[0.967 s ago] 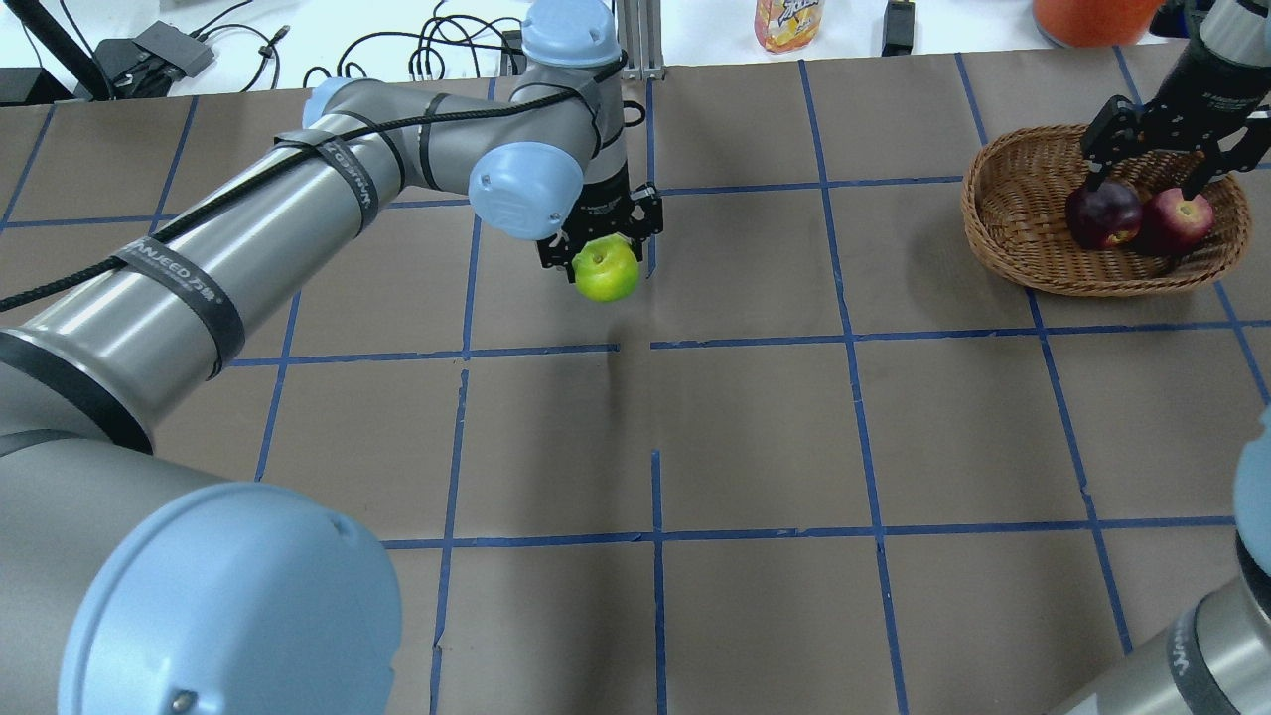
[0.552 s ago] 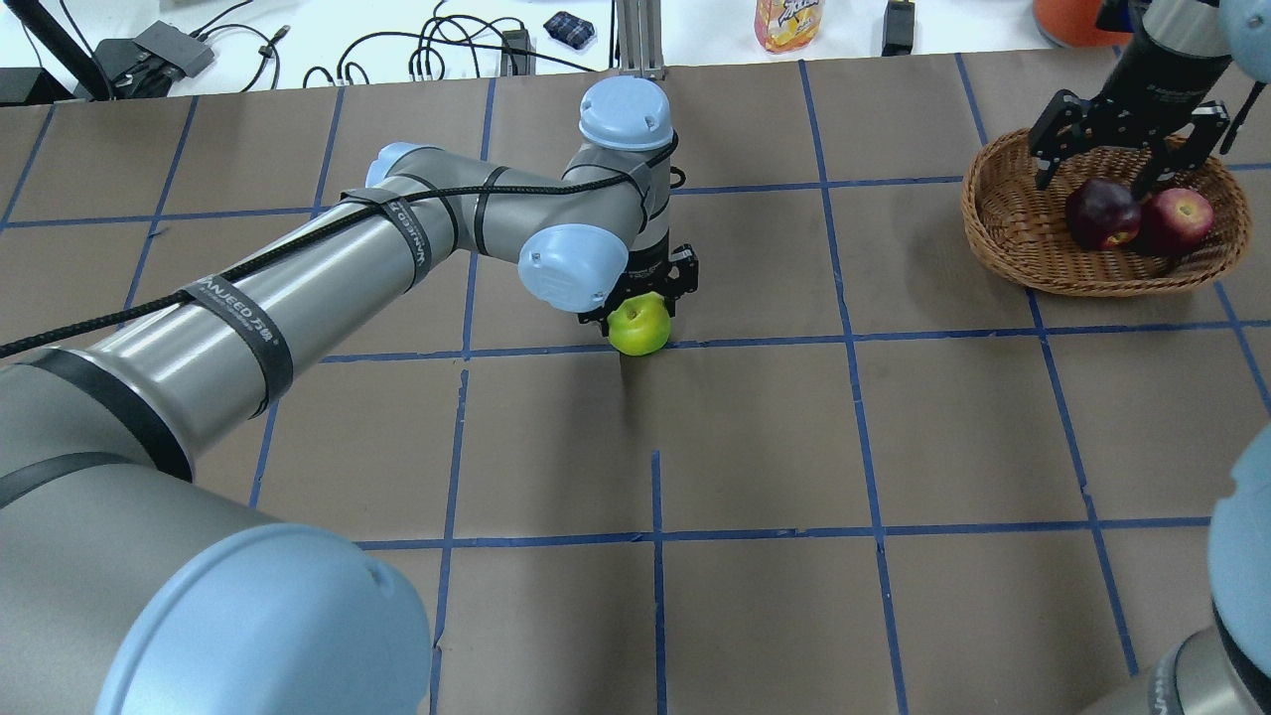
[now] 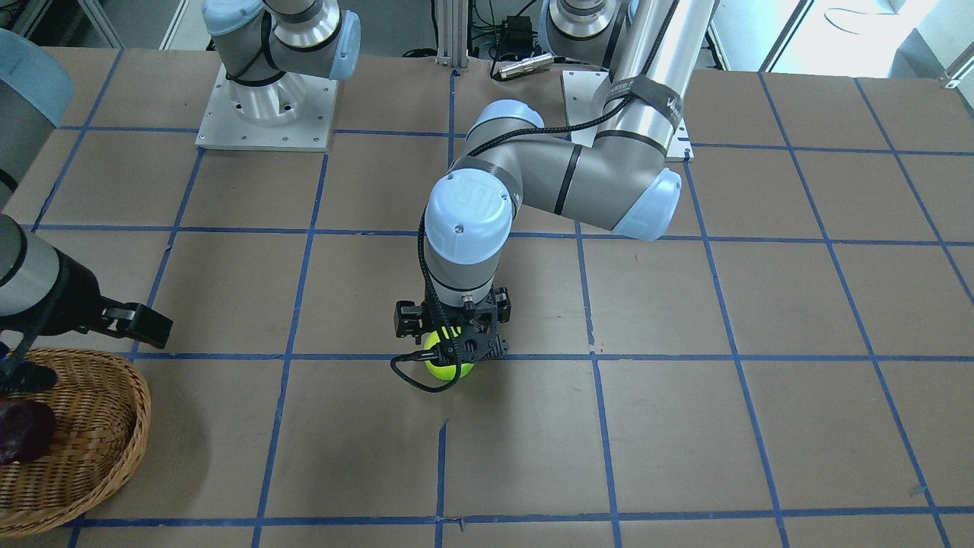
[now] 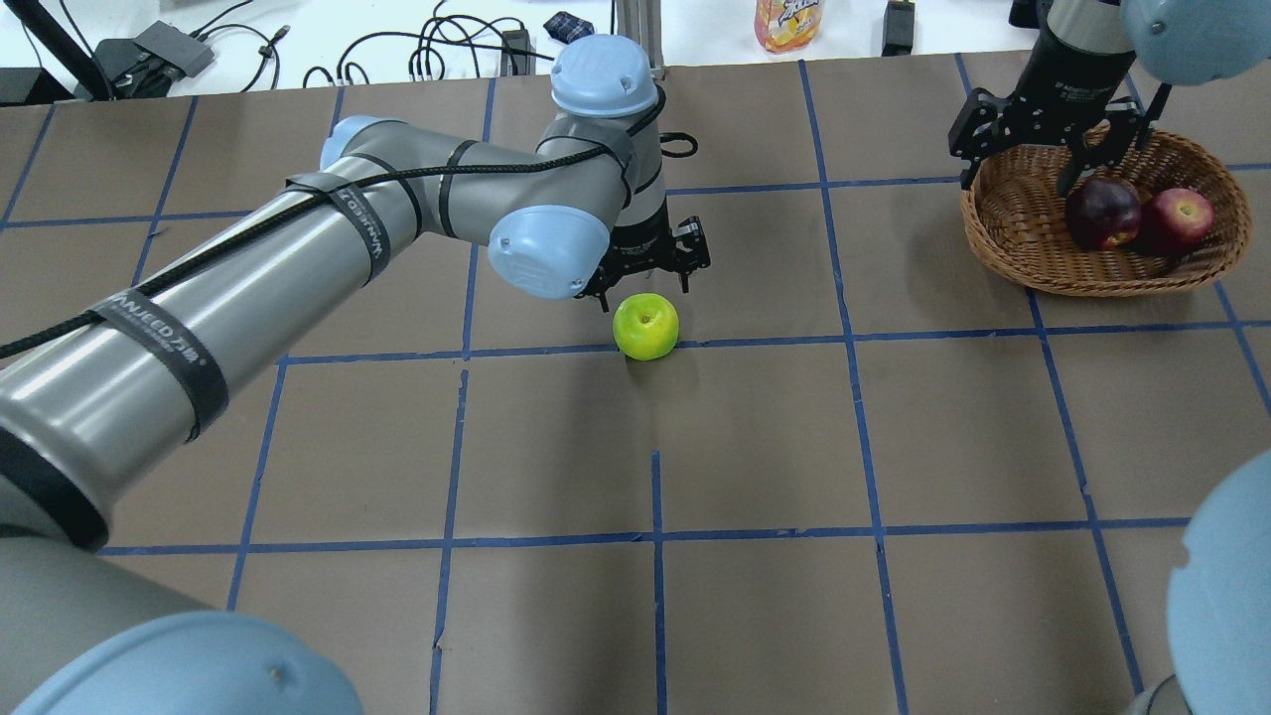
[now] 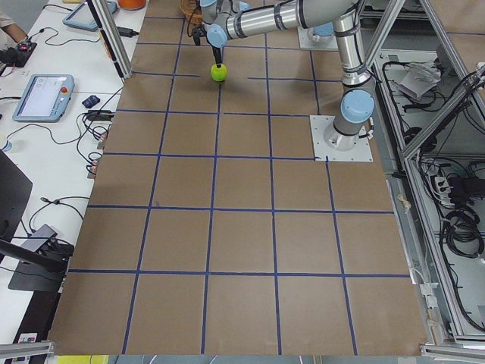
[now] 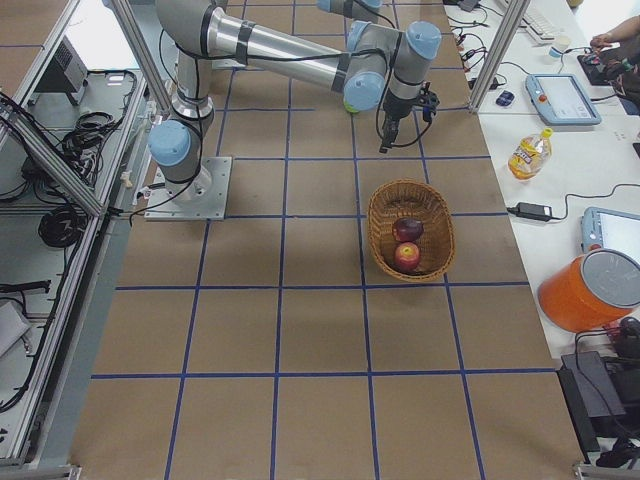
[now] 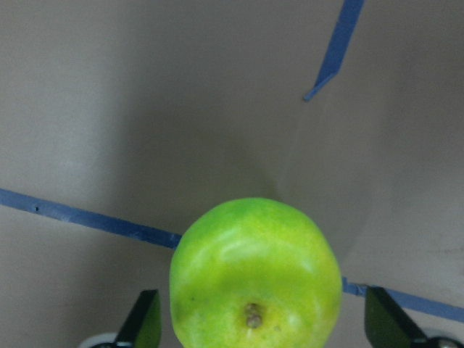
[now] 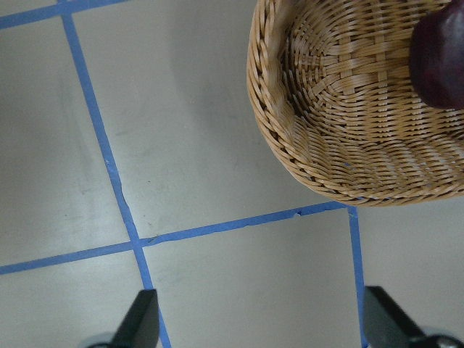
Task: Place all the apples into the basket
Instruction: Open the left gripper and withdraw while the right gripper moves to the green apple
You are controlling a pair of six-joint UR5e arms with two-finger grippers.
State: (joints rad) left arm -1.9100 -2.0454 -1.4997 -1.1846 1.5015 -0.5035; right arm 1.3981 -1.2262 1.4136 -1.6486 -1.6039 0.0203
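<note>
The lime green apple [image 4: 646, 326] sits on the brown table paper on a blue tape line; it also shows in the front view [image 3: 449, 365]. My left gripper [image 4: 645, 286] is open just above it. In the left wrist view the apple [image 7: 255, 275] lies between the fingers [image 7: 143, 320] with a gap on each side. The wicker basket [image 4: 1033, 266] at the far right holds the dark purple apple [image 4: 1102, 213] and the red apple [image 4: 1182, 216]. My right gripper [image 4: 1023, 167] is open and empty above the basket's left rim [image 8: 290, 156].
A juice bottle [image 4: 788, 22], cables and a black adapter lie on the white bench beyond the table's far edge. An orange container [image 6: 590, 290] stands on the bench near the basket. Blue tape lines grid the brown paper.
My left gripper carried the green apple toward the table's middle, set it down, opened and drew back. My right gripper moved left from over the apples in the basket to its left rim.
</note>
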